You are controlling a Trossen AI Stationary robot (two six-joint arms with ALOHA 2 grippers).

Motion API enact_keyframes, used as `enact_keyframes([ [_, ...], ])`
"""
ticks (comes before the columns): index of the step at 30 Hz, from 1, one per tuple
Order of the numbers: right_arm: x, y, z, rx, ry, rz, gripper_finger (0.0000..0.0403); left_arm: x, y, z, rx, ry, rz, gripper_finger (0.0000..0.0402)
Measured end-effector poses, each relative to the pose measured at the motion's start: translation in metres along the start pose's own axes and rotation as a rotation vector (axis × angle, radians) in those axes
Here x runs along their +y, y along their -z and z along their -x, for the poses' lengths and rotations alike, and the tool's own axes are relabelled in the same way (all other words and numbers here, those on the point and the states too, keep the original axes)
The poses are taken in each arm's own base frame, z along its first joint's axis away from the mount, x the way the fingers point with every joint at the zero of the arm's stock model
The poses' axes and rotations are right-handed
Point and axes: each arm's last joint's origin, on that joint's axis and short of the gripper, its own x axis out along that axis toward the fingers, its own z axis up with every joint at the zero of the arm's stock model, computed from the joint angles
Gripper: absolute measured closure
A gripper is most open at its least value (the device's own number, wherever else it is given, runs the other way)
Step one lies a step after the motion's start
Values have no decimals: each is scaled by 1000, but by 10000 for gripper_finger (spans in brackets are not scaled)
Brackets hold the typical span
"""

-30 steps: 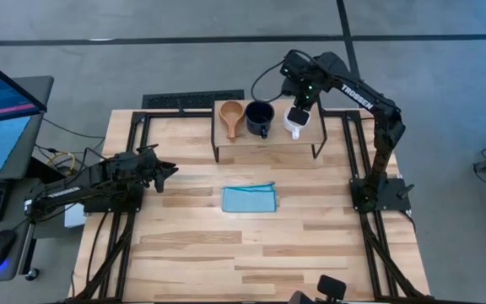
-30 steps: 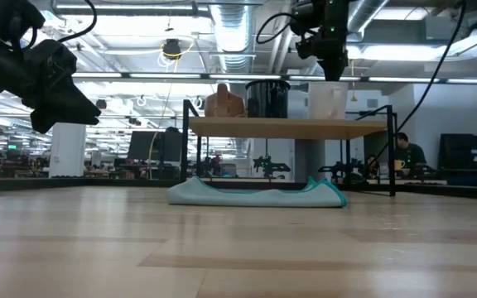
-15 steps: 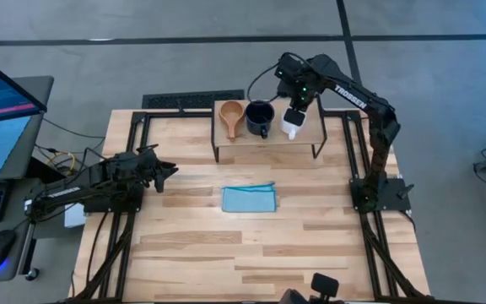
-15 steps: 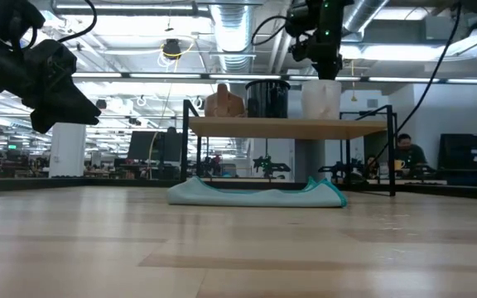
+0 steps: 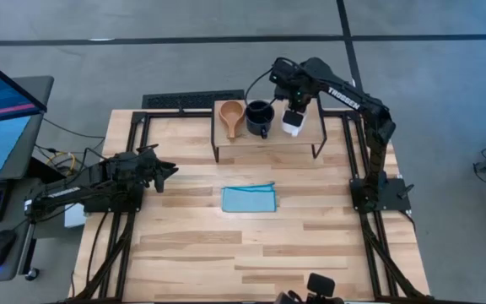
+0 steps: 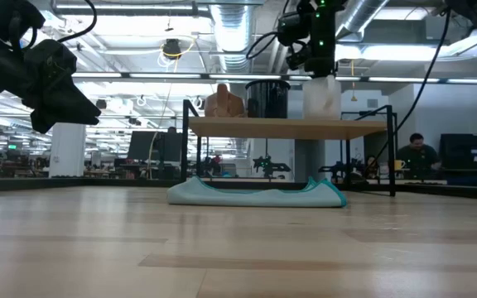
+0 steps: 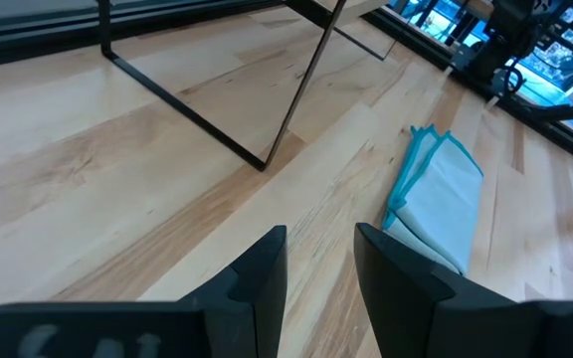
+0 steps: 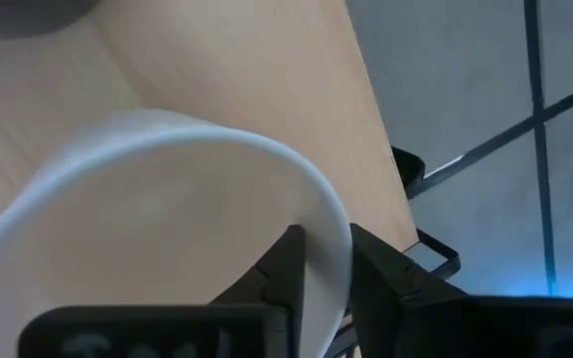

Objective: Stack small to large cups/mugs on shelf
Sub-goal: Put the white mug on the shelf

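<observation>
The low wooden shelf (image 5: 243,141) stands at the table's far side. On it, in a row, stand the tan wooden cup (image 5: 231,116), the dark navy mug (image 5: 259,118) and the white mug (image 5: 292,124). My right gripper (image 5: 294,106) is above the white mug (image 6: 322,99) and is part open around its rim. In the low view the mug's base is level with the shelf top (image 6: 288,127). My left gripper (image 5: 170,169) hovers over the table's left side, narrowly open and holding nothing. My right gripper (image 8: 321,261) straddles the white mug's rim (image 8: 334,221), with one finger inside the mug and one outside its wall. The fingers come from above, pointing down. The mug is upright below them, its base at the shelf top; whether it rests there or is just clear, I cannot tell.
A folded blue cloth (image 5: 249,199) lies on the table in front of the shelf, also showing in the left wrist view as the cloth (image 7: 436,199). The shelf's thin black legs (image 7: 301,94) stand near it. A person (image 6: 421,153) sits in the room beyond.
My right gripper has moved toward the table's left along the shelf, opening a little around the white mug's rim. The mug has shifted with it, closer to the navy mug, and stays upright.
</observation>
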Motion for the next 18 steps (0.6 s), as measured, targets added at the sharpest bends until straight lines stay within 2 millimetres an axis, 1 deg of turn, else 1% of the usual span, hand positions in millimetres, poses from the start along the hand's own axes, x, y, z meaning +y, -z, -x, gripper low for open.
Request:
enact_keyframes([
  [10,10,0,4,0,-25,27,308,0,0,0,0,0,-3,292],
  [18,10,1,4,13,-29,22,286,0,0,0,-1,0,-3,292],
])
